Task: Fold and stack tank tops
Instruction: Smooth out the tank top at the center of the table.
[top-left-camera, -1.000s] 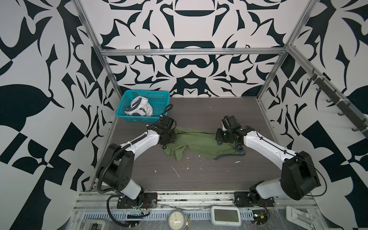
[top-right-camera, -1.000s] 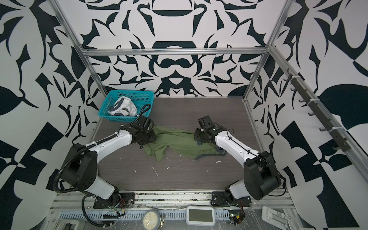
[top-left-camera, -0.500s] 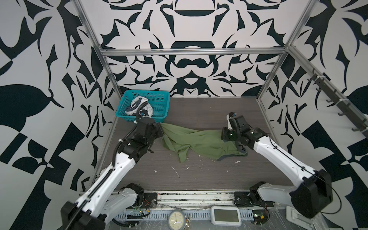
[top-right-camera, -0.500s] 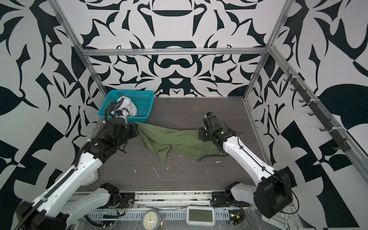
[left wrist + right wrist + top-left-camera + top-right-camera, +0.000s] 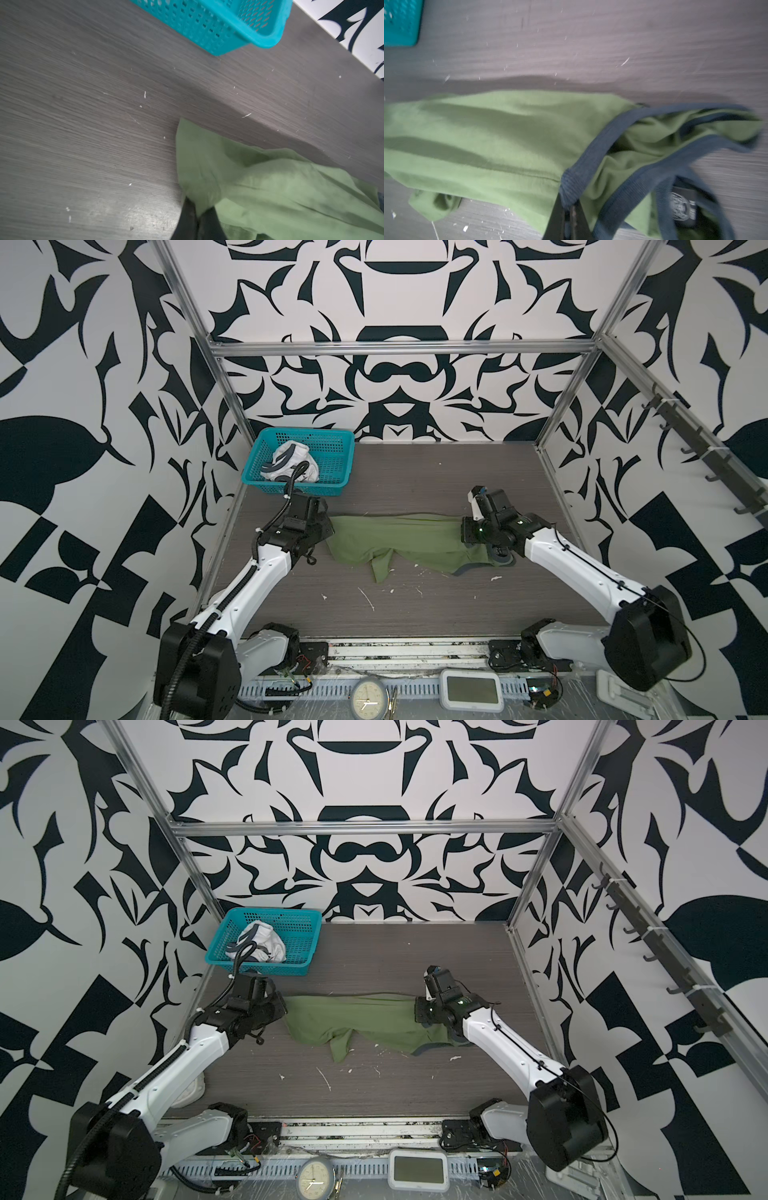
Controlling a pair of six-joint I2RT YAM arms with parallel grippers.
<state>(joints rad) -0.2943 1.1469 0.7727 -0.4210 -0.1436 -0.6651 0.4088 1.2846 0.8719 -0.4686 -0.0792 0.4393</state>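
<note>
Left pincer [image 5: 199, 209] is clamped shut on a plain corner of the olive tank top [image 5: 399, 539], at what looks like the hem end. The right pincer [image 5: 569, 205] pinches the dark trim [image 5: 602, 141] where an armhole meets the side seam. With 2 grips at opposite ends, the cloth is drawn out in a long band across the middle of the worktop [image 5: 415, 481], running from near its left edge toward its right edge.

The band's far edge looks straight and taut. A shadow on the wood beyond it in both wrist views suggests that edge is held clear of the surface. The near part sags and 1 flap trails toward the front edge, so the shirt is stretched but not flat. Pulling it lengthwise like this is probably meant to shake out the bunching, so it can be laid down smooth before any fold. The straps by the right pincer are crumpled together and would need spreading.

The white tank top [image 5: 291, 460] lies bundled in the teal basket [image 5: 332, 485] at the far left corner, untouched. I judge the task to be at an early stage, with 0 shirts folded and nothing stacked.
</note>
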